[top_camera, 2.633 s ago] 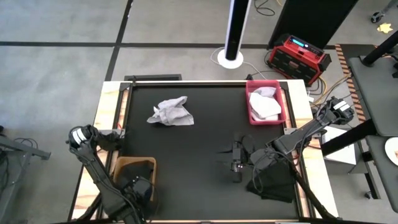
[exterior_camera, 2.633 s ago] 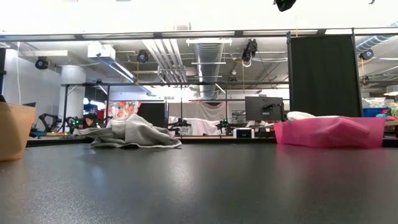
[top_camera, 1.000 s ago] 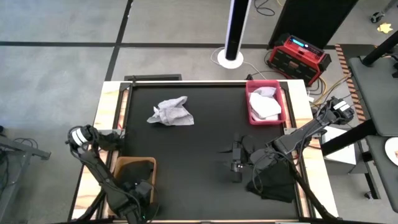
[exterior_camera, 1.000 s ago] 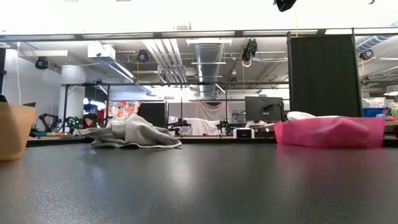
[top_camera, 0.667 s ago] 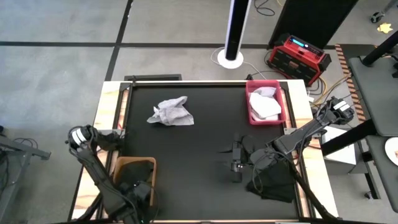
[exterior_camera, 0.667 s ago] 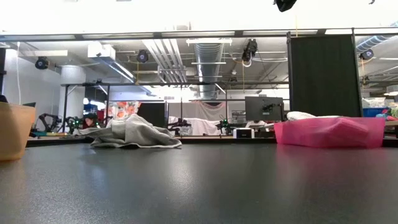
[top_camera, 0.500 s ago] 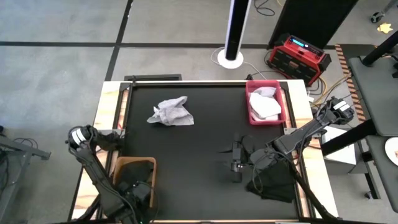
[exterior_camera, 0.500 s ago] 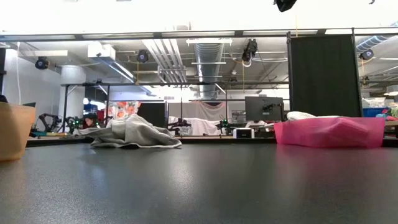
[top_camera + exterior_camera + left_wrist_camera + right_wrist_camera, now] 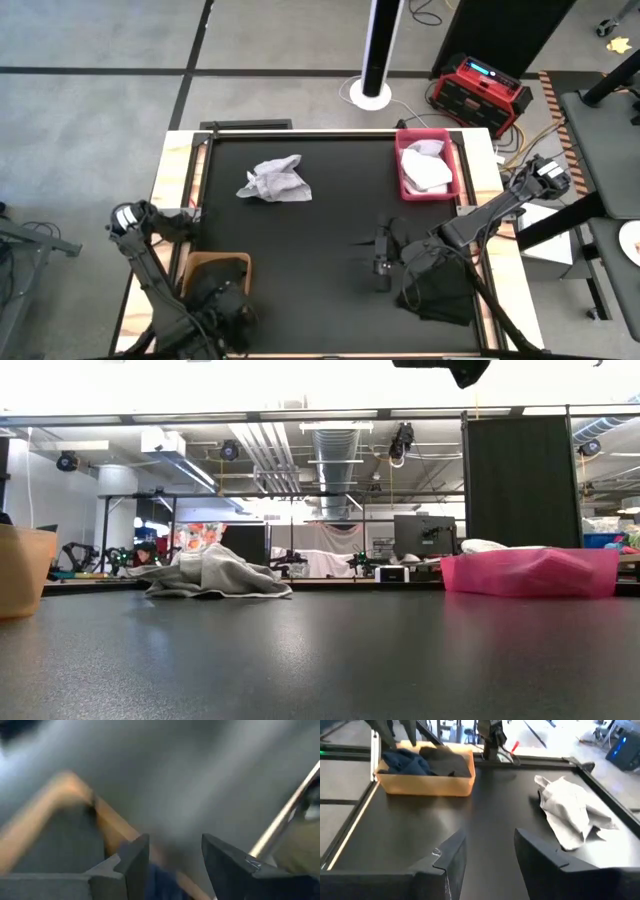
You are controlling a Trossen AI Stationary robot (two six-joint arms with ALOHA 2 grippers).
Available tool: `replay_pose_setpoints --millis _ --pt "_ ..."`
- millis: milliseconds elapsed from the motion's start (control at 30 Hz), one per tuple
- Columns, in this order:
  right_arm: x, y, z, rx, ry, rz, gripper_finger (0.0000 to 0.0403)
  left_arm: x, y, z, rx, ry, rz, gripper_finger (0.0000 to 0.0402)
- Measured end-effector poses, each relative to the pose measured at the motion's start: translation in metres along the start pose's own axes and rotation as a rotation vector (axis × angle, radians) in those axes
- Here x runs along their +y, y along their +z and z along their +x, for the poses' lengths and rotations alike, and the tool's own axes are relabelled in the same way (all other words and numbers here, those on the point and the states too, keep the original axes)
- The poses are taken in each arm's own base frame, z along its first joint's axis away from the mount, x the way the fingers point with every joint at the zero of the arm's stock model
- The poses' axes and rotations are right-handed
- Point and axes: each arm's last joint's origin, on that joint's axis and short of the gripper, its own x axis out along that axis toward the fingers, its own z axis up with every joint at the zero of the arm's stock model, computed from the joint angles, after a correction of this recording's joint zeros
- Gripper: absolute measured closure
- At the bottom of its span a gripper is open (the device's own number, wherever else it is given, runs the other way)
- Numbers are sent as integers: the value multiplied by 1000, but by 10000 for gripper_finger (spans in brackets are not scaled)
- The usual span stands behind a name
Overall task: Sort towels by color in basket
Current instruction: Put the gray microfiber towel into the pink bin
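Sorted: navy towel (image 9: pixel 404 762) and black towel (image 9: pixel 445 764) in tan basket (image 9: pixel 214 272); white towels (image 9: pixel 424 168) in pink basket (image 9: pixel 404 185). Outstanding: grey towel (image 9: pixel 275 181) and black towel (image 9: pixel 440 291) on worktop (image 9: pixel 330 210). Left hand (image 9: pixel 175 862) open over tan basket; right hand (image 9: pixel 490 852) open, empty.

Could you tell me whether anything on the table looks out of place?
Yes: a crumpled light grey towel lies loose on the black table, outside the pink basket and the tan basket. A black towel also lies out.

Black table (image 9: pixel 320 215) with grey towel (image 9: pixel 274 181), black towel (image 9: pixel 440 290), pink basket (image 9: pixel 404 180), tan basket (image 9: pixel 196 263).
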Motion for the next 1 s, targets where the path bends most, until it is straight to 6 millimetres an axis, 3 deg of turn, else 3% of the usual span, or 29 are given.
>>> replay_pose_setpoints --millis 233,533,800,1000 --pt "-6 -16 -4 155 -40 58 252 0 44 22 -322 89 199 235" --pt "-13 -30 -7 291 -102 95 234 15 99 56 -302 287 399 236" --pt "-24 -30 -3 310 -152 58 216 57 147 73 -191 377 462 257" --pt "-45 -26 2 318 -211 26 205 99 178 86 -134 282 446 285"
